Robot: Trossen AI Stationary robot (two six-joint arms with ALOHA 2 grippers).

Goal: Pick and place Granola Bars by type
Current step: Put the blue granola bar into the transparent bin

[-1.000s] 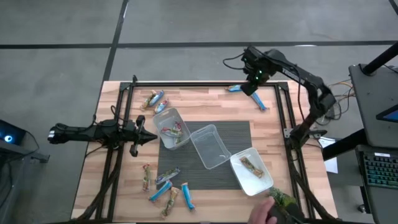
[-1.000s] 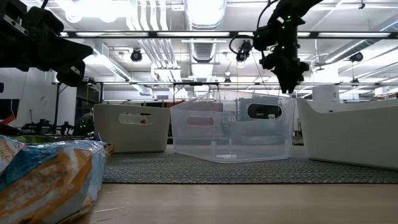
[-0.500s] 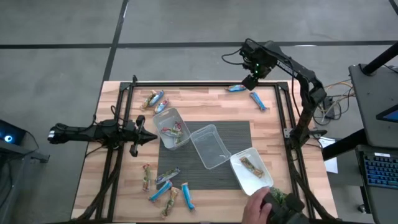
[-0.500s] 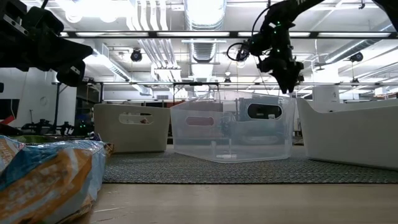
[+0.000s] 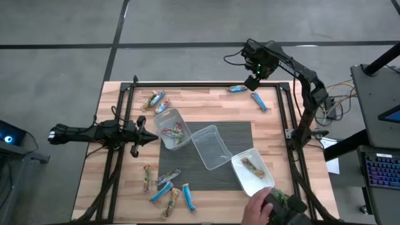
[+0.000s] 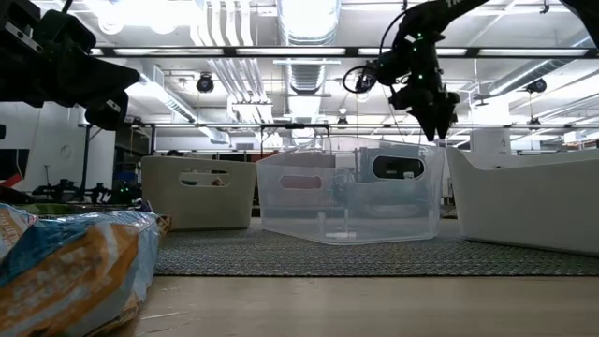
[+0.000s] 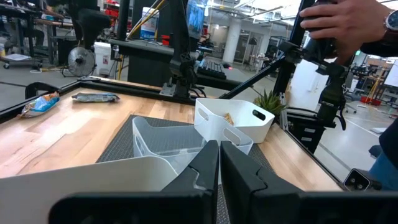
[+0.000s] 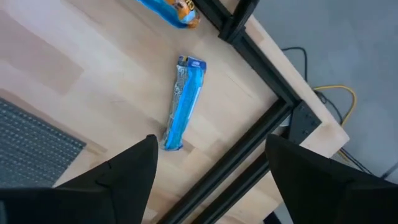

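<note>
Three tubs (image 5: 211,145) run diagonally across the mat (image 5: 240,134) — bars (image 5: 165,187) lie loose beside it on the table (image 5: 206,103).

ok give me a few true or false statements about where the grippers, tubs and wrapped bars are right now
1. The right gripper is open above a bright blue wrapped bar lying on the wooden table. True.
2. The left gripper holds a blue bar. False: its fingers are shut on nothing, beside the opaque plastic tub nearest it.
3. The middle clear rectangular tub is full of bars. False: no bar shows in it.
4. The white tub holds a tan bar. True.
5. A person's hand is at the small green plant by the table's edge. True.
</note>
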